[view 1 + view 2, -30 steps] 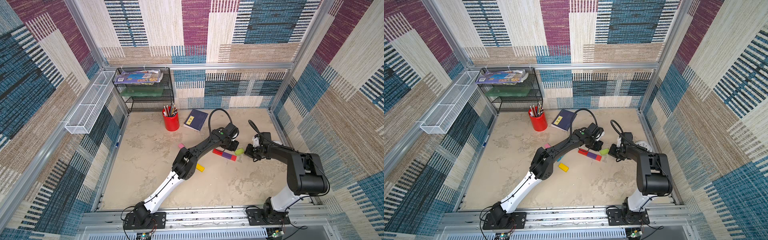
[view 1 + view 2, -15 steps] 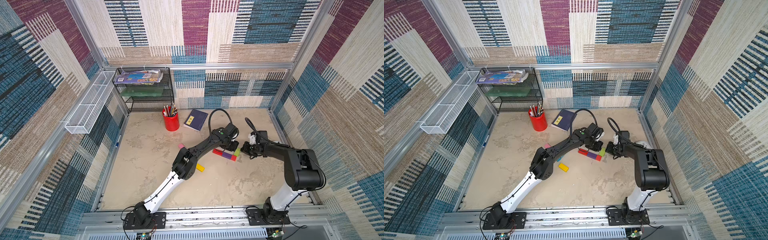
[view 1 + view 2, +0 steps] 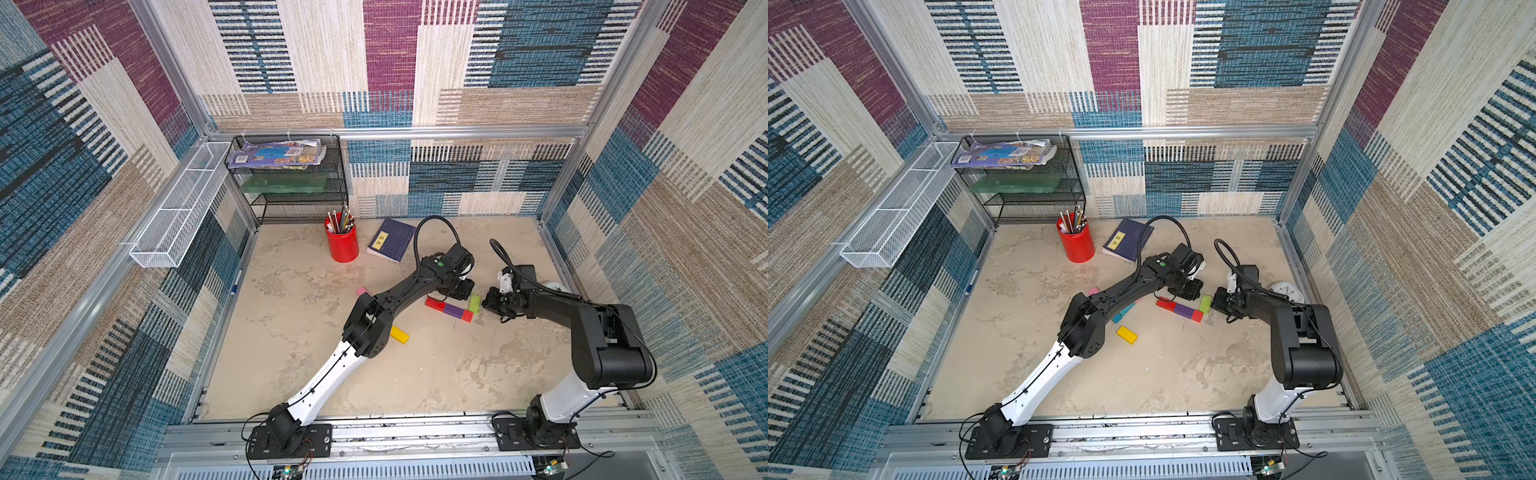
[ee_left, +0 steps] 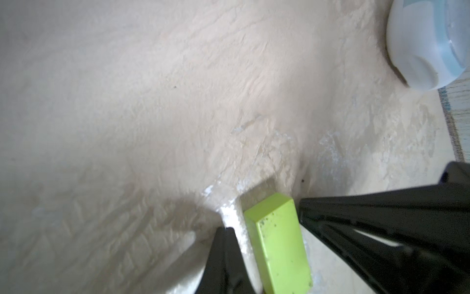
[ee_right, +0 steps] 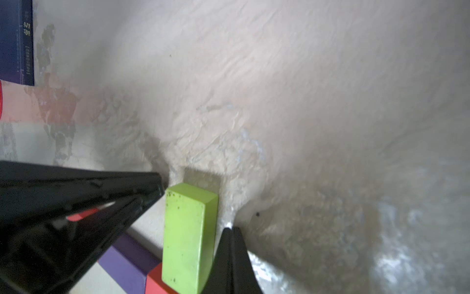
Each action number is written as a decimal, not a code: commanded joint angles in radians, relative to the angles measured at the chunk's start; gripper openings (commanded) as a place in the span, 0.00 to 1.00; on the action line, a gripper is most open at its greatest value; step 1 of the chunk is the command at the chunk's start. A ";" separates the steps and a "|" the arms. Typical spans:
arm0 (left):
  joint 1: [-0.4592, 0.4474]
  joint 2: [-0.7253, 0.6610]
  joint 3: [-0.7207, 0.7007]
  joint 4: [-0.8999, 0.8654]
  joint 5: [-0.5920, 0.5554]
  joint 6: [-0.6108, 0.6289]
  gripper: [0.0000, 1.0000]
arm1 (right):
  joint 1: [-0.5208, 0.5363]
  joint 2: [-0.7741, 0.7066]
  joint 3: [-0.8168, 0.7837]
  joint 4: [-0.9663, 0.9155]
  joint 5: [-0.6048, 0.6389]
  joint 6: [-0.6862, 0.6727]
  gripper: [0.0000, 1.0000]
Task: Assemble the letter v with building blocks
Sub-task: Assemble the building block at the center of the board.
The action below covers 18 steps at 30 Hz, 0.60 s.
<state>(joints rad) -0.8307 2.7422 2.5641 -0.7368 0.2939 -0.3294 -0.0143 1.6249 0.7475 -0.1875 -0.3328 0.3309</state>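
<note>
A lime green block (image 3: 475, 302) (image 3: 1205, 303) lies at the right end of a red-purple-red row of blocks (image 3: 449, 309) on the table. My left gripper (image 3: 464, 291) (image 4: 226, 229) is shut and sits on one side of the lime block (image 4: 277, 244). My right gripper (image 3: 488, 300) (image 5: 232, 229) is shut too and lies against the opposite side of that block (image 5: 188, 236). Neither holds anything. The red block at the row's right end abuts the lime block's end. A yellow block (image 3: 399, 334), a pink block (image 3: 363, 291) and a teal block (image 3: 1123, 312) lie apart near the left arm.
A navy book (image 3: 390, 240) and a red pencil cup (image 3: 341, 243) stand behind the blocks. A white round clock (image 3: 555, 286) (image 4: 427, 43) lies by the right wall. A black wire shelf (image 3: 291, 178) fills the back left corner.
My right gripper has moved left up to the lime green block, which has shifted slightly toward the row. The left arm has stayed put.
</note>
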 commanded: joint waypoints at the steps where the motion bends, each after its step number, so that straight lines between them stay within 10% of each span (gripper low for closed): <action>1: 0.000 -0.011 -0.007 -0.032 -0.012 0.024 0.00 | 0.009 -0.007 -0.032 -0.091 0.010 -0.006 0.00; 18: 0.000 -0.016 -0.021 -0.023 0.024 0.013 0.00 | 0.028 0.011 -0.045 -0.058 -0.012 0.001 0.00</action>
<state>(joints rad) -0.8318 2.7335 2.5477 -0.7364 0.3019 -0.3298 0.0086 1.6222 0.7132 -0.1322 -0.3824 0.3317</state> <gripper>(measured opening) 0.049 0.053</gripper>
